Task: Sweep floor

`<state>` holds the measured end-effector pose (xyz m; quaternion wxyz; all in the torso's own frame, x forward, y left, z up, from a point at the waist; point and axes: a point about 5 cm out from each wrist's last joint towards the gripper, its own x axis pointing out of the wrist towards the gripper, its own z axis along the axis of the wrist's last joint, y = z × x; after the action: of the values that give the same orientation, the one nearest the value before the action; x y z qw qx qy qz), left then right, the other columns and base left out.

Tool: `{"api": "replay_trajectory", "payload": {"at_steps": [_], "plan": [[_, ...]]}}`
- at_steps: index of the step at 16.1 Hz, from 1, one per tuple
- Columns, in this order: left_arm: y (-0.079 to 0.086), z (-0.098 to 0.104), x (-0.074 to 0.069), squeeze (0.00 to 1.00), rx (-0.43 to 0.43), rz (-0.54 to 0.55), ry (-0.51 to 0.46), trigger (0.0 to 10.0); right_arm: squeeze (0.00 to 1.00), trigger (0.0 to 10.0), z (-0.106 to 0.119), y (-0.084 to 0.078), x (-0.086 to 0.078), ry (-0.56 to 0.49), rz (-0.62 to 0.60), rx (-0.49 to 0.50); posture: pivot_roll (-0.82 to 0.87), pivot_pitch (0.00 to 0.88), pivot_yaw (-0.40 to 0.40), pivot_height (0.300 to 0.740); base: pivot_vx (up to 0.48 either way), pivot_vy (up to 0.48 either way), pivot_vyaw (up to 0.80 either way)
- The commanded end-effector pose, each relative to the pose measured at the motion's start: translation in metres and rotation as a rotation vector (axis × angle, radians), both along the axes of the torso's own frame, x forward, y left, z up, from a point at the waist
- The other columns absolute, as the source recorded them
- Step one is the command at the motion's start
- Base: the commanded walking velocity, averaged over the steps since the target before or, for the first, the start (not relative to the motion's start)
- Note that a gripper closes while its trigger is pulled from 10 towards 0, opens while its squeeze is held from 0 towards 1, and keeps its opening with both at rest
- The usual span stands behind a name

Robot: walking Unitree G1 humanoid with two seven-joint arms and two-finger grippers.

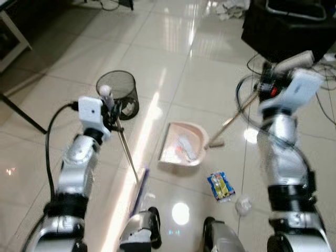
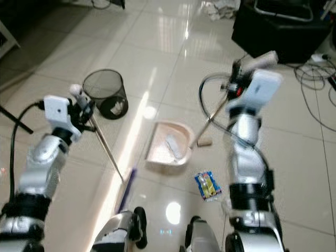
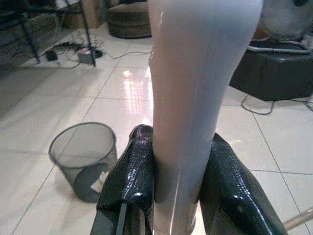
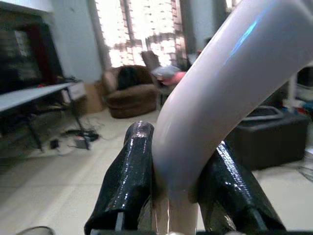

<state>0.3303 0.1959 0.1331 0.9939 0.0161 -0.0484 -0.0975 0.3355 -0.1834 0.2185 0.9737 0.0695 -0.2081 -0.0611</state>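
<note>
Gripping the broom handle [image 1: 125,148] near its top, the left claw [image 3: 173,196] pinches it at centre-left; the right claw [image 4: 176,191] clamps the dustpan's [image 1: 181,149] curved handle. Both handles look light, stiff and slippery, so grasp high.

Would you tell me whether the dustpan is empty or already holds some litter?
Not empty: the dustpan on the floor holds a pale crumpled wrapper.

The glossy tiled floor [image 1: 199,84] carries a pink dustpan [image 1: 181,144] and, near it, a black mesh bin [image 1: 118,93]. A blue-yellow wrapper [image 1: 220,185] and a crumpled white scrap [image 1: 243,205] lie beside the dustpan.
</note>
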Motion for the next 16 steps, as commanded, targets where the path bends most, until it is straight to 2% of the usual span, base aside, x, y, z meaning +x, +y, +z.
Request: {"api": "replay_trajectory", "payload": {"at_steps": [1,3,7,10,13,16], "plan": [[-0.005,0.009,-0.002,0.0,-0.023,0.005,-0.033,10.0,0.0,10.0,0.013,0.002,-0.004,-0.023,0.032,0.031,0.07,0.112,0.038,0.74,0.0,0.0,0.0],[-0.018,0.011,-0.006,0.0,-0.026,-0.001,-0.039,10.0,0.0,10.0,0.018,0.002,-0.009,0.007,0.055,0.068,0.09,0.069,0.028,0.74,0.0,0.0,0.0],[-0.027,0.025,-0.006,0.0,0.017,-0.023,-0.076,10.0,0.0,10.0,0.026,0.004,-0.015,0.016,0.06,0.105,0.13,0.023,0.008,0.74,0.0,0.0,0.0],[-0.03,0.032,-0.008,0.0,0.053,-0.039,-0.094,10.0,0.0,10.0,0.037,0.01,-0.017,0.008,0.109,0.09,0.12,0.021,0.027,0.74,0.0,0.0,0.0],[-0.037,0.038,-0.009,0.0,0.068,-0.045,-0.112,10.0,0.0,10.0,0.041,0.007,-0.02,0.009,0.109,0.107,0.1,0.043,0.035,0.74,0.0,0.0,0.0],[-0.035,0.041,-0.009,0.0,0.065,-0.032,-0.111,10.0,0.0,10.0,0.048,0.007,-0.018,0.005,0.114,0.106,0.06,0.051,0.044,0.74,0.256,0.0,0.0]]}}
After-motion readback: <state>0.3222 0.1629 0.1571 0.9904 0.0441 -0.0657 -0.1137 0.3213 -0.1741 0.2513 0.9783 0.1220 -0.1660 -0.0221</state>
